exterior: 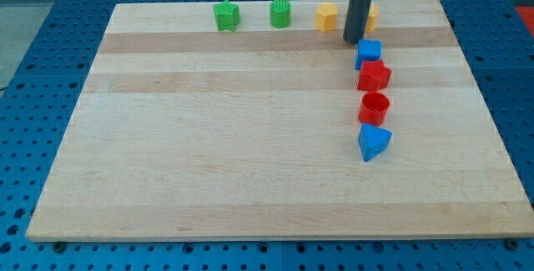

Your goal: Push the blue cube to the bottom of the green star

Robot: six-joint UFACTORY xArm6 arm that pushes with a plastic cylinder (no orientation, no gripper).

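My tip (354, 39) just above blue cube (368, 52)

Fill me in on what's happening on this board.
My tip sits just above-left of the blue cube, close against it. The cube heads a column on the view's right, far from the green star at the top left, so the push toward the star's bottom is not yet done.

tabletop (250, 163): pale wood board, lengthwise plank stripes, light and darker bands | under it: blue perforated base plate (42, 79) with regular hole grid, showing on all sides | light: even, soft, no hard shadows
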